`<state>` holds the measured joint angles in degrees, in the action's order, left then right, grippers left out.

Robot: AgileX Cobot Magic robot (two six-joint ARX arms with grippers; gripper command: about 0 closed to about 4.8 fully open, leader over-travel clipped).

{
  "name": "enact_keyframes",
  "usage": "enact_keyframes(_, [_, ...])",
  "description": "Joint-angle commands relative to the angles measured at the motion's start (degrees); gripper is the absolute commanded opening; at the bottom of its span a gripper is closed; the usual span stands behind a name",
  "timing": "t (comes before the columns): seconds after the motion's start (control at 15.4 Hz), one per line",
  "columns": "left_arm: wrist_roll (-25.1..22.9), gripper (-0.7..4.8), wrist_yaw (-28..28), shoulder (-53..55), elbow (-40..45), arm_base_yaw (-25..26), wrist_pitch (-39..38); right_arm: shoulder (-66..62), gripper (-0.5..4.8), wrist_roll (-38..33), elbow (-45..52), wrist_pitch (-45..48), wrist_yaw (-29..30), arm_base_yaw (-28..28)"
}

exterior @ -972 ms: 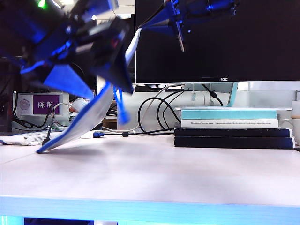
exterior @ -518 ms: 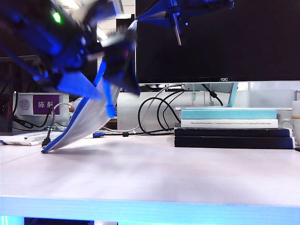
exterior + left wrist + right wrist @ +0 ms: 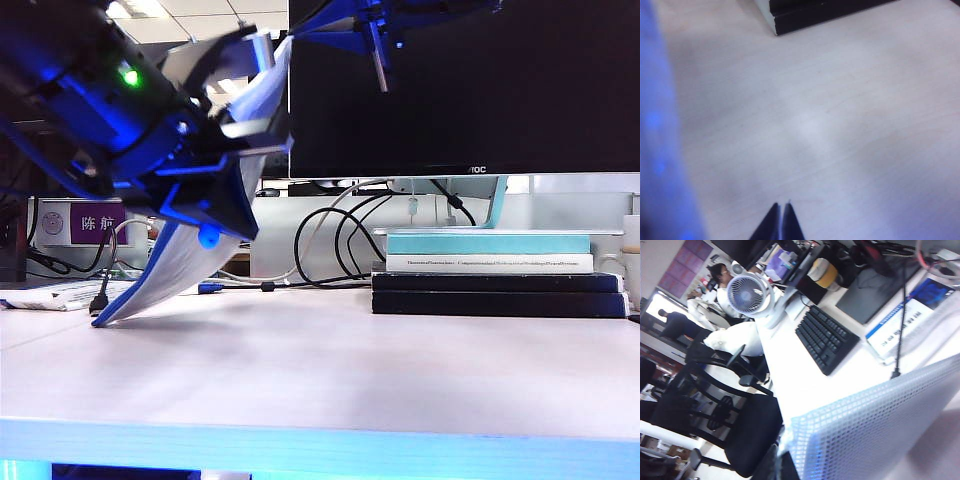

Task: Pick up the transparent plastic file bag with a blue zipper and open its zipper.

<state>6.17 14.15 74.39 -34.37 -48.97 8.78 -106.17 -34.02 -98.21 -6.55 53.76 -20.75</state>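
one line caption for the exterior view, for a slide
Right gripper holds the translucent mesh file bag up by a corner; shut left gripper sits at its blue zipper edge.

The left arm (image 3: 110,110) is bulky and black, washed with blue reflections, with a small green light (image 3: 129,75) glowing on its housing and a round blue knob (image 3: 209,237) at its lower edge. Its gripper, the left gripper (image 3: 780,221), ends in two thin dark pointed fingers (image 3: 771,225). The right gripper (image 3: 372,40) is dark with blue-tinted flat plates and a slim pale finger.
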Motion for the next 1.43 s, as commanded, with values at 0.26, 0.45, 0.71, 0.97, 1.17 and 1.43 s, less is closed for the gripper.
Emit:
enact_keyframes(0.26, [-4.2,-0.06,2.6,-9.4,-0.1,0.0,-7.3,0.6,-0.01,10.8,-0.4,-5.4,0.3,4.8])
enact_keyframes(0.45, [-6.5,-0.06,4.2,-17.7,-0.2,0.0,-9.5,0.6,0.93,17.5,-0.4,-11.0,0.2,8.3])
enact_keyframes(0.71, [-9.3,-0.06,3.6,-25.8,-0.2,1.9,-12.8,0.6,3.82,30.8,-0.4,-18.7,5.1,10.4])
enact_keyframes(0.97, [-13.2,-0.06,-1.1,-27.4,-1.9,4.2,-15.1,1.8,3.82,51.7,-0.4,-33.0,10.4,8.7])
enact_keyframes(1.17, [-17.5,-0.06,-1.6,-27.3,-6.3,4.6,-16.7,3.5,3.82,72.0,-0.4,-48.0,7.3,5.9])
enact_keyframes(1.43, [-19.3,-0.06,-10.2,-26.9,-10.6,7.2,-17.2,4.2,3.81,79.9,-0.4,-53.6,7.6,1.2])
